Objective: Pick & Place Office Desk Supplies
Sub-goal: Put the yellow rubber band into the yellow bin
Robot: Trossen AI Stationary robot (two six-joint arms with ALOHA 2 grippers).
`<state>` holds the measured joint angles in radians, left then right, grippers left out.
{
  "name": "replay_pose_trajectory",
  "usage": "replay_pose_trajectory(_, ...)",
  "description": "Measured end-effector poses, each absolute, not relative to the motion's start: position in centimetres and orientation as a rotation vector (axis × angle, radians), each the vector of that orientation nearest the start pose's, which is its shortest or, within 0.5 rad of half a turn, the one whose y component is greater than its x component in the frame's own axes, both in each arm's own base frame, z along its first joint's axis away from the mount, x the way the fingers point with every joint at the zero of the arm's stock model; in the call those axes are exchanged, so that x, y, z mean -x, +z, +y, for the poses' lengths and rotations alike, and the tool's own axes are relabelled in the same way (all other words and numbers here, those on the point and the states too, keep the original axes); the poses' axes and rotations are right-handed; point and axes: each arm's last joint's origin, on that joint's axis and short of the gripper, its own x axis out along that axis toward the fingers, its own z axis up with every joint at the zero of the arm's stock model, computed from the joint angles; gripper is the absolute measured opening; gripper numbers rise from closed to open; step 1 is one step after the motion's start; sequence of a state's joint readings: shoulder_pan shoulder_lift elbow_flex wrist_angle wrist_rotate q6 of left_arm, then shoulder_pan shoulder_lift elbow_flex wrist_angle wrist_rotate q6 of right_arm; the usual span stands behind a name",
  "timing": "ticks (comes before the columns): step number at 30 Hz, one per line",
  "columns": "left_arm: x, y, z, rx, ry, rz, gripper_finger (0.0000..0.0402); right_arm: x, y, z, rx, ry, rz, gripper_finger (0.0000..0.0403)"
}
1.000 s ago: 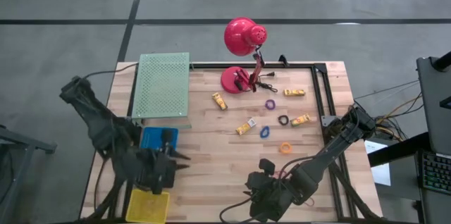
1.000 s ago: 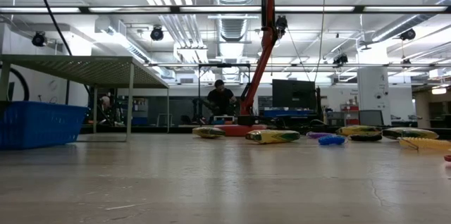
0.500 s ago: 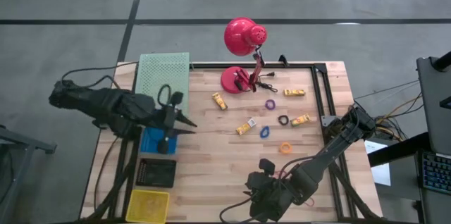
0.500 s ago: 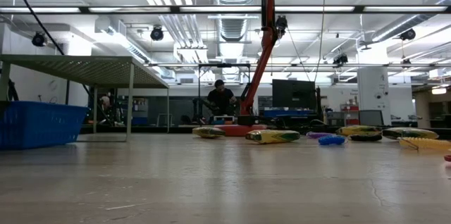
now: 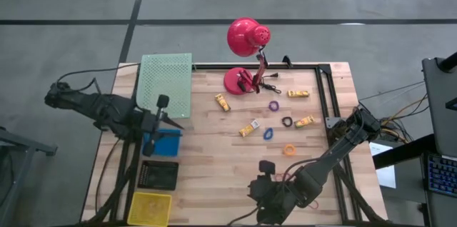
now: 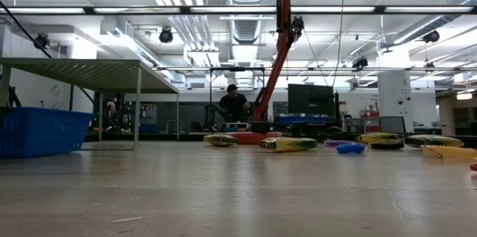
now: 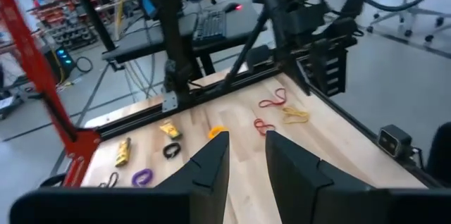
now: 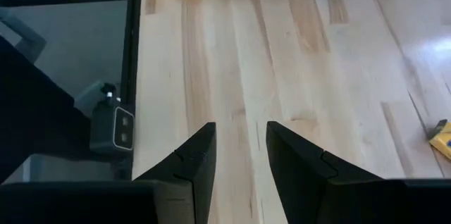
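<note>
The wooden table bears a red lamp at the far edge, yellow pieces and rings right, trays left.

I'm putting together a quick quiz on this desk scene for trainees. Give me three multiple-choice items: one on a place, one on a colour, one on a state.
1. Where does the blue bin sit?
A. beside the green mesh tray, on the table's left
B. under the lamp
C. at the table's right edge

2. What colour is the desk lamp?
A. white
B. red
C. green

3. How does the left gripper stand?
A. clamped on a ring
C. empty, fingers apart
B. holding the lamp

Answers: 1 A, the high view shows it just below the tray; 2 B, shade and base are red; 3 C, the left wrist view shows a bare gap between its fingers.
</note>
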<state>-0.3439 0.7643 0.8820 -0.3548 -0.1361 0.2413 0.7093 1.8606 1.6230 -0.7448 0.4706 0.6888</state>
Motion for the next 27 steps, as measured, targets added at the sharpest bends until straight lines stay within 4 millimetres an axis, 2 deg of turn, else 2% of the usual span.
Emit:
replay_pose_trajectory(6,-14.5,34.9,-4.8,-0.29,-0.235,0.2,0.0096,-31.3,28.0,25.1,-0.111,-0.068,0.824,0.0121)
replay_pose_trajectory(11,-14.6,34.8,-4.8,-0.291,-0.232,0.208,0.0096,-31.8,28.5,25.5,-0.282,-0.08,0.748,0.0121)
replay_pose_trajectory(16,-14.8,34.6,-4.9,-0.294,-0.233,0.219,0.0097,-32.2,29.3,25.8,-0.346,-0.068,0.7,0.0121)
replay_pose_trajectory(24,-14.9,34.6,-4.9,-0.295,-0.234,0.224,0.0097,-32.2,29.8,25.8,-0.527,-0.122,0.701,0.0121)
replay_pose_trajectory(27,-14.9,34.6,-4.9,-0.295,-0.234,0.226,0.0097,-32.2,29.7,25.9,-0.656,-0.128,0.739,0.0121)
